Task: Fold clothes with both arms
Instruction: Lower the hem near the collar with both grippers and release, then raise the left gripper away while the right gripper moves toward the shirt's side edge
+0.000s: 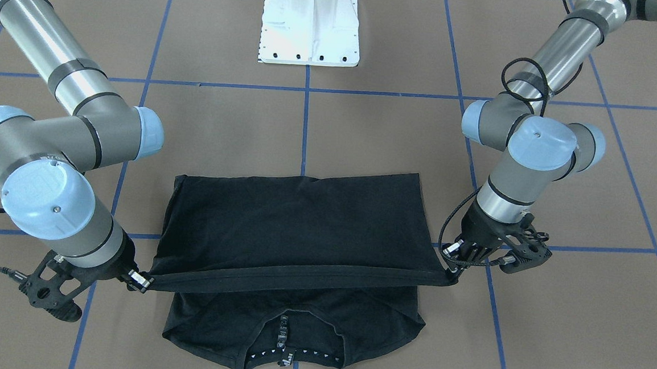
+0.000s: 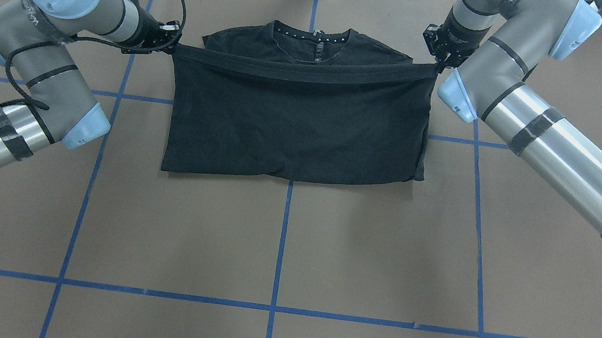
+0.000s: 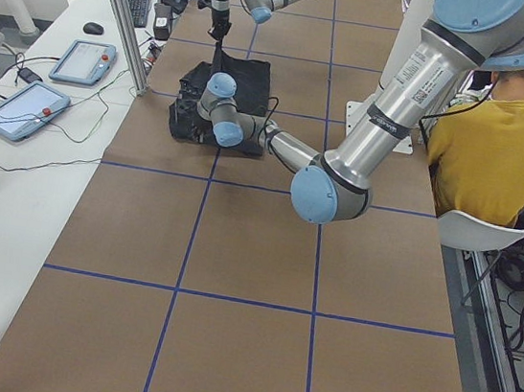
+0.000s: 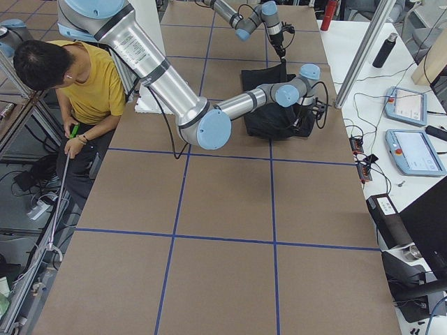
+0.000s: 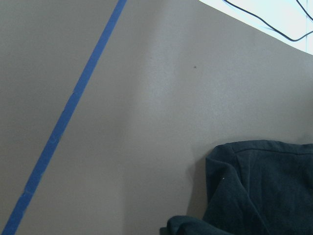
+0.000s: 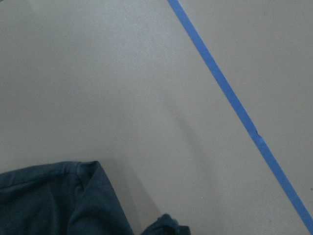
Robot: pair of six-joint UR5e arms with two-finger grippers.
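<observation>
— The T-shirt (image 2: 295, 127)?
— Upper centre overhead, on the matte brown worktop (image 2: 326, 242); left hand (image 1: 451, 268) and right hand (image 1: 141, 280) each pinch a hem corner taut.
— Wrist cameras?
— Mostly worktop and blue tape, soft black folds only in a bottom corner.

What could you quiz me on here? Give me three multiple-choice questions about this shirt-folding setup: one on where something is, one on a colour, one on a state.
1. Where is the T-shirt's collar?
A) on the side far from the white base
B) right beside the base
C) under an arm

2. What colour are the tape lines on the table?
A) red
B) blue
C) yellow

3. How is the shirt's hem?
A) lying flat on the table
B) stretched between the left gripper and the right gripper
C) held by one gripper only

Answers:
1 A: the collar lies at the shirt's end away from the base.
2 B: a blue grid crosses the brown surface.
3 B: each gripper pinches one hem corner, and the edge runs straight between them.
</observation>
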